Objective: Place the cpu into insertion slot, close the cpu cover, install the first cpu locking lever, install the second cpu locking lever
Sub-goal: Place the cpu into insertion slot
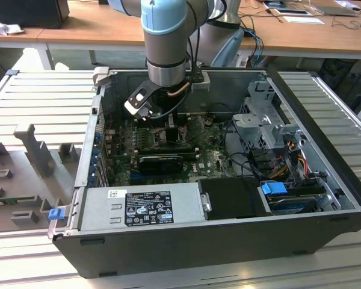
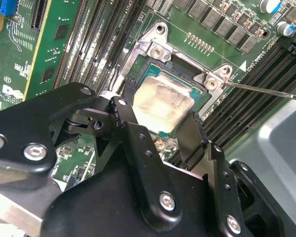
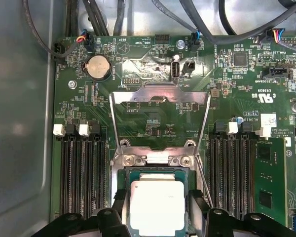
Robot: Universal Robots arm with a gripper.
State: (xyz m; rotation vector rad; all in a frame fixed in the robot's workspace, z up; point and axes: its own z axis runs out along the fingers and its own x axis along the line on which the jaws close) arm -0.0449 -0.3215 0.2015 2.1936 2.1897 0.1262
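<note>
Black metal walls of an open computer case [image 1: 240,244] frame the exterior view. The pale blue arm [image 1: 165,36] reaches down to the green motherboard [image 1: 213,159], and the dark gripper fingers show below its wrist.

In the first wrist view the cpu [image 3: 155,207] lies flat inside the black socket [image 3: 158,172], its near part cut off at the picture's edge. The gripper [image 3: 158,197] has its fingers [image 3: 119,202] apart, one on each side of the socket, clamped on nothing. The cpu cover [image 3: 160,94] stands open, hinged at the socket's far edge; upright or leaning back, I cannot tell.

In the second wrist view the cpu [image 2: 163,103] rests in the socket [image 2: 154,67] between the spread fingers [image 2: 121,111] of the gripper [image 2: 158,116], whose body hides the socket's near edge. A thin metal rod [image 2: 266,91] juts out beside the socket.
</note>
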